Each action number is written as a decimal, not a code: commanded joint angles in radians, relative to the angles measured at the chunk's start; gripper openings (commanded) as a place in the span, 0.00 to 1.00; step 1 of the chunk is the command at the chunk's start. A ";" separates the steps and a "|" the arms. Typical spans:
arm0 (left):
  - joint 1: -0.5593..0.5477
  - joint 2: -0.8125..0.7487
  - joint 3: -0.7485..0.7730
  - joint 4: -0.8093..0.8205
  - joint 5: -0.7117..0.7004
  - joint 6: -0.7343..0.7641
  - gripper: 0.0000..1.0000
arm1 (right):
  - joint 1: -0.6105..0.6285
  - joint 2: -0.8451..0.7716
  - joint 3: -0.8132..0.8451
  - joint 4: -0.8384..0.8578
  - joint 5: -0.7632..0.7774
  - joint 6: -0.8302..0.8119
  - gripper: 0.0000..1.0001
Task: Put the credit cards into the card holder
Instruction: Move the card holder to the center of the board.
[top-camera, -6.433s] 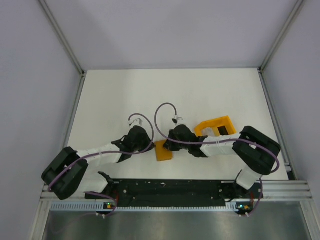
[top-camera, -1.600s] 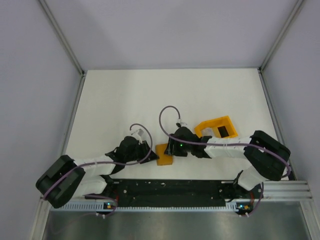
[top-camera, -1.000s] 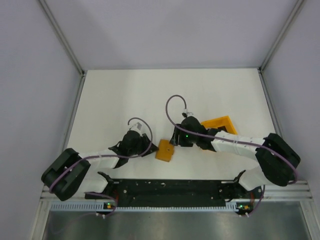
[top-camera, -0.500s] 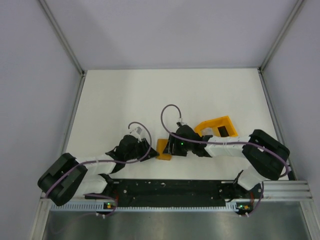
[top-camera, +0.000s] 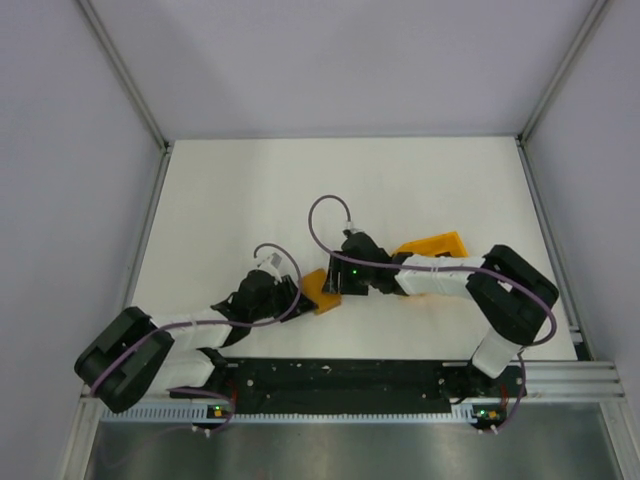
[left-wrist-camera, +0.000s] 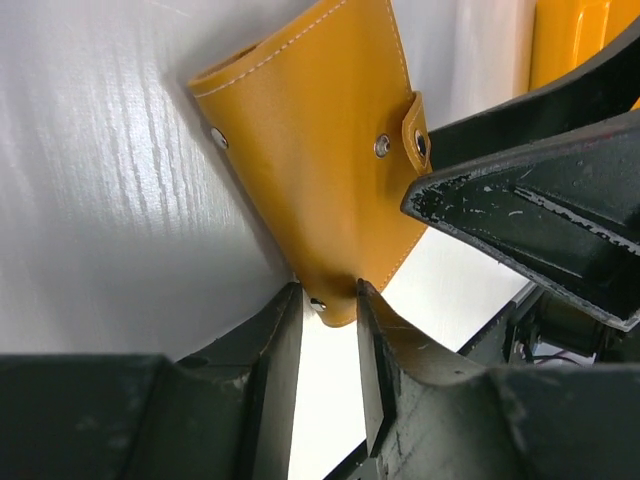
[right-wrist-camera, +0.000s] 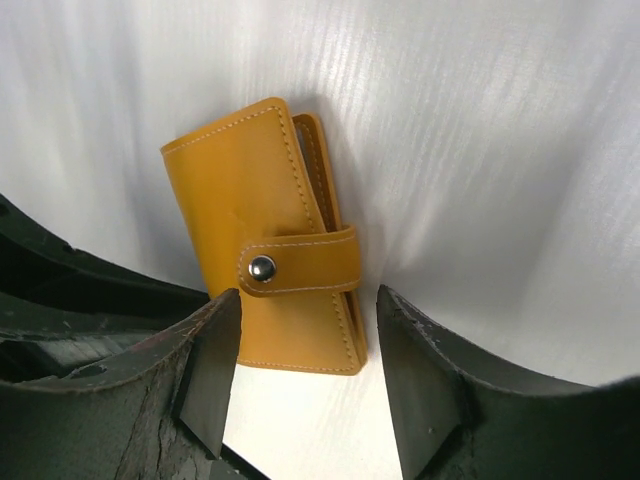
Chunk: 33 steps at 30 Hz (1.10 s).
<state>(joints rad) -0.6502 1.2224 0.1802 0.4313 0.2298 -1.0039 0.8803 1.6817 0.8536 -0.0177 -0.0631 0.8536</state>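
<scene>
The card holder (top-camera: 320, 290) is a closed orange wallet with a snap strap, lying tilted near the table's front between both grippers. My left gripper (left-wrist-camera: 328, 300) is partly open at a lower corner of the card holder (left-wrist-camera: 320, 150), with it loosely between both fingers. My right gripper (right-wrist-camera: 305, 340) stands open, its fingers astride the strap end of the card holder (right-wrist-camera: 260, 250), with a gap on the right side. From above, the left gripper (top-camera: 293, 296) and right gripper (top-camera: 336, 283) meet at the wallet. The credit cards are out of view.
An orange tray (top-camera: 440, 243) sits behind my right forearm, and its edge (left-wrist-camera: 580, 50) shows in the left wrist view. A black rail (top-camera: 340, 375) runs along the near edge. Grey walls close in the white table (top-camera: 340, 180) on three sides.
My right gripper swung away toward the orange tray, then came back left over the wallet. The wallet has turned and tipped. My left gripper stays on its corner.
</scene>
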 joint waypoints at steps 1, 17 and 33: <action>-0.002 -0.024 0.019 -0.068 -0.076 0.031 0.35 | -0.007 -0.074 0.033 -0.106 0.051 -0.089 0.57; 0.001 -0.144 0.146 -0.327 -0.219 0.099 0.44 | 0.054 -0.149 0.200 -0.307 0.259 -0.304 0.52; 0.000 -0.087 0.119 -0.272 -0.280 0.031 0.38 | 0.192 0.041 0.332 -0.341 0.367 -0.347 0.42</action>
<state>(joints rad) -0.6498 1.1309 0.2993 0.1101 -0.0265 -0.9482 1.0409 1.7191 1.1229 -0.3634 0.2531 0.5304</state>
